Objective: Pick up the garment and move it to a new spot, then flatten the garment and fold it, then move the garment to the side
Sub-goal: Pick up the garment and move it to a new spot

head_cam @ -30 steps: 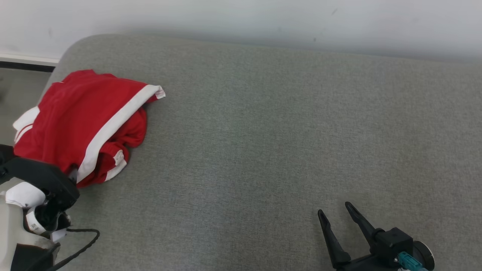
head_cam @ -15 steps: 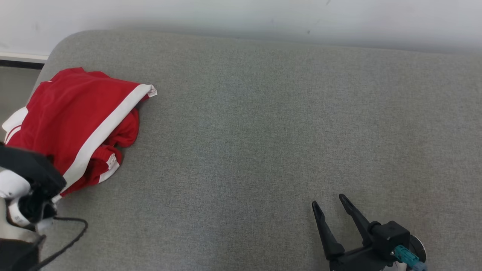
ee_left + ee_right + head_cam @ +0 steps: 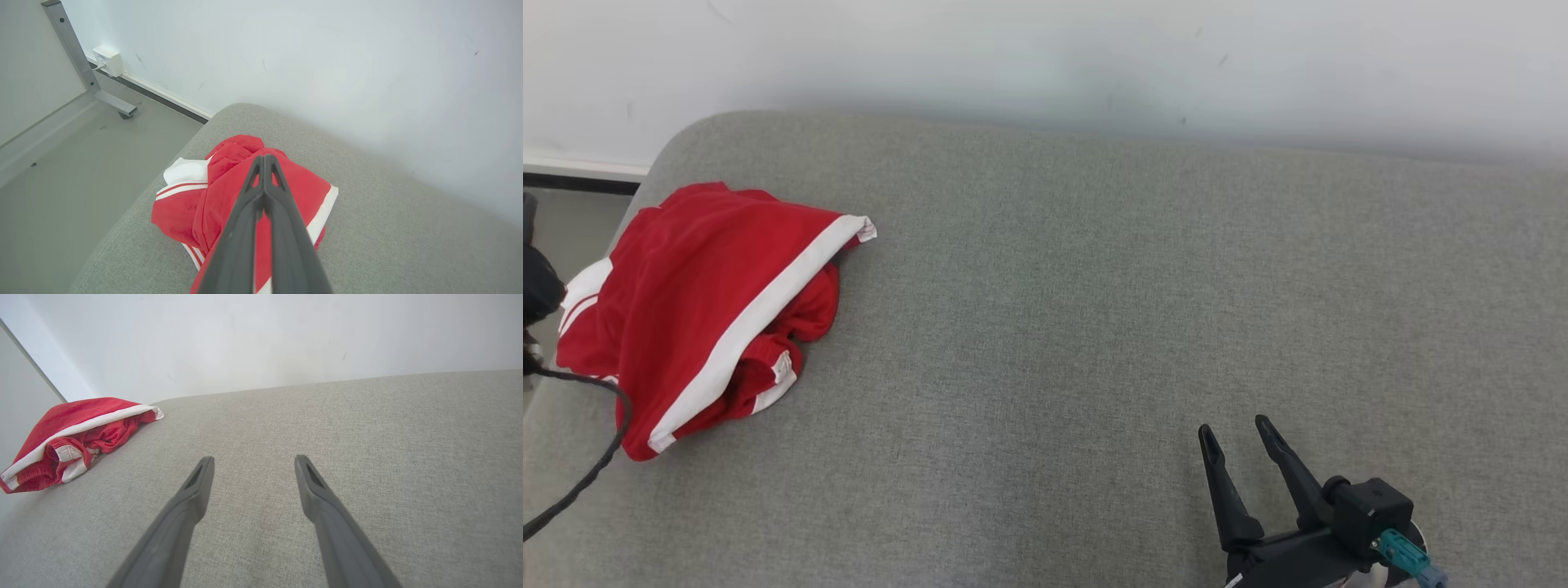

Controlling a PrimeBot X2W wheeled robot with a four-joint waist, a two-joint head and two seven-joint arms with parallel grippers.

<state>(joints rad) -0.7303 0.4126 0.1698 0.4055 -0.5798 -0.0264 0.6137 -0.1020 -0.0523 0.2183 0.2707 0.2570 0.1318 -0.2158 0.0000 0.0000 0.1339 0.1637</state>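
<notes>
1. At the rounded left-hand corner of the grey, fabric-covered, padded worktop [image 3: 1094,286] lies the red, soft garment with broad white stripes [image 3: 703,302]. It is a loose bundle, doubled over itself, with one white-edged flap on top.
2. Above that corner, the left end effector [image 3: 264,157] has its two dark fingers pressed together, with no cloth between them. It hangs over the garment and holds nothing.
3. Well away from that corner, towards the near right part of the worktop, the right end effector [image 3: 1233,425] stands wide and empty just over the fabric.
4. My judgement of progress: the garment is folded only roughly and sits at the side of the worktop. This could be the last step already done, or it could be the heap before the first pick. The pictures do not settle it.
5. If it is the start, then the lifting, flattening, folding and moving aside are all left to do.
6. No brand, label or writing can be read. The small white patches at the garment's hems are too small to tell.
</notes>
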